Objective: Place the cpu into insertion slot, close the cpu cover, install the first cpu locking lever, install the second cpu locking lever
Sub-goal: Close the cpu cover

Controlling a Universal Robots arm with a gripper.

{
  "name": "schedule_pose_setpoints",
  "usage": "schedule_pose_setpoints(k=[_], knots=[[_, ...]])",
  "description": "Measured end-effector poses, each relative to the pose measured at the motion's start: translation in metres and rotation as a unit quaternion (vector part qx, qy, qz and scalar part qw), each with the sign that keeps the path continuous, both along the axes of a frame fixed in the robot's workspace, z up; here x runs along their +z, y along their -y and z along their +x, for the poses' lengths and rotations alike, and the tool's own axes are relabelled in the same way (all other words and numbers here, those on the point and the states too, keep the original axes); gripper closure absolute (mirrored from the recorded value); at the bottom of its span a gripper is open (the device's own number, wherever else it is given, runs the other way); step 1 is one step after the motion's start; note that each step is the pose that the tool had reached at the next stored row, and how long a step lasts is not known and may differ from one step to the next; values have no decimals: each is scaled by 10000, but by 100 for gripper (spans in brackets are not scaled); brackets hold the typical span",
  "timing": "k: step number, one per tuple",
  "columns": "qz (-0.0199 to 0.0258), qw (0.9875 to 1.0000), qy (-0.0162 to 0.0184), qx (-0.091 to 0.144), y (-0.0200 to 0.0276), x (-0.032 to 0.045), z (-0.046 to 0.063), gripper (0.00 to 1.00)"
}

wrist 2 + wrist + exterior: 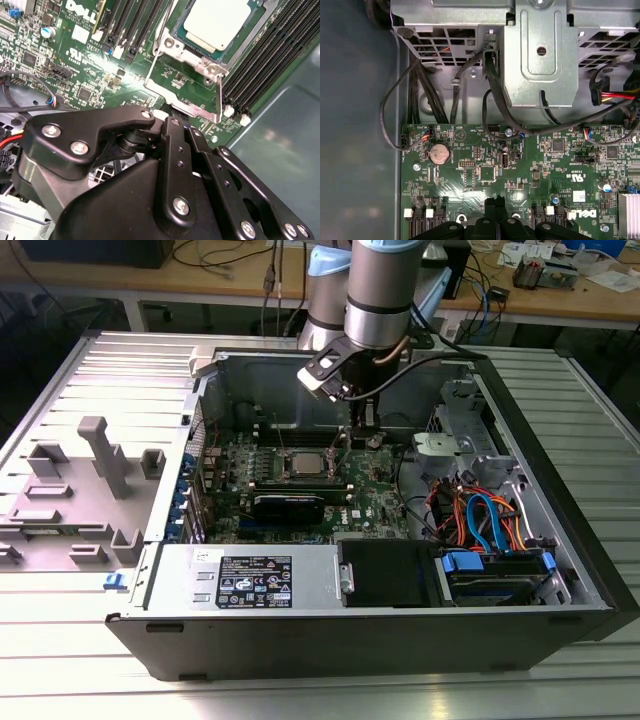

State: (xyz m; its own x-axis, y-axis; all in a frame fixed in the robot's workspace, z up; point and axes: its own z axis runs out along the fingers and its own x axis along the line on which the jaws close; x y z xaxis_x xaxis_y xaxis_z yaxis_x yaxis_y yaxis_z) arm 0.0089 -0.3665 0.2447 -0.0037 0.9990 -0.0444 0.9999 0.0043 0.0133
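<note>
Black, linked end effector [180, 122] drawn shut, nothing visible between the tips, hanging low inside the open computer case [350, 640]. Tips right at the free edge of the cpu cover [218, 97]; touching or just short of it, impossible to say. Cover apparently raised open, green board visible through its square window. Just past its far side, cpu [217, 22] already seated flat in the insertion slot [169, 45], pale metal top up. Long black memory slots [270, 65] flanking the socket. Neither locking lever made out with certainty.

Probably the cover-closing step. Main hazards, as a judgement:
- Tips skidding off the thin metal edge and jabbing the motherboard [485, 170] or its small parts.
- Cover pushed off-line and dropped crooked onto the chip, pressing it unevenly into the socket contacts.
- Closed fingers riding too low and scraping the board.

Farther out, loose cables [495, 100] by the drive cage, near enough to snag the wrist on a wide swing.
</note>
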Motion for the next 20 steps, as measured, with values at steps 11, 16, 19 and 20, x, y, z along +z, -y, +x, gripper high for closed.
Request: schedule_pose_setpoints(k=[11,16,19,20], knots=[[18,10000,-33,0,0,0,-64,89],[17,10000,-33,0,0,0,-73,89],[17,10000,-33,0,0,0,-78,89],[17,10000,-33,0,0,0,-81,89]])
